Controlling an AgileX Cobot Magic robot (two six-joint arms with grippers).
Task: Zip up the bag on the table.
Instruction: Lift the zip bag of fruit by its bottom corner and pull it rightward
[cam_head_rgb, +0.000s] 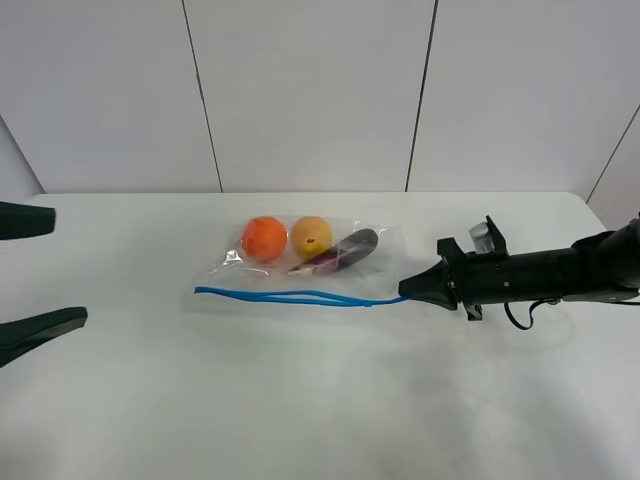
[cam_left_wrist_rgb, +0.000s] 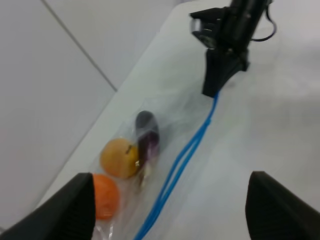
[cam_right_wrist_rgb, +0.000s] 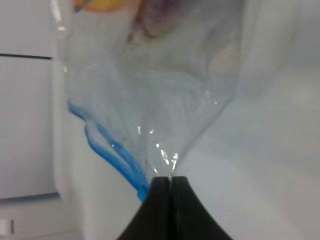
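A clear plastic bag (cam_head_rgb: 300, 268) lies flat near the middle of the white tabletop (cam_head_rgb: 300, 400), a little toward the far edge, its long side running left to right in the high view. Through the plastic show an orange (cam_head_rgb: 264, 238), a yellow fruit (cam_head_rgb: 311, 236) just beside it, and a purple eggplant (cam_head_rgb: 345, 250) lying tilted on the right of the two. The blue zipper strip (cam_head_rgb: 290, 295) runs along the near edge of the bag. Along its middle it shows as two blue lines slightly apart; they come together toward the right end.

The right fingers (cam_head_rgb: 420, 287) reach in low from the right and are pressed together on the right-hand corner of the bag, where the blue strip ends. In the right wrist view the fingers (cam_right_wrist_rgb: 160, 210) meet with no gap, and the plastic bunches and creases as it runs into their tips, the blue strip entering at one side.

The left fingers (cam_head_rgb: 40, 328) sit at the far left, well apart from the bag, spread wide and holding nothing. The left wrist view shows them (cam_left_wrist_rgb: 70, 210) on either side of the frame, with the bag and the right arm (cam_left_wrist_rgb: 235, 20) beyond
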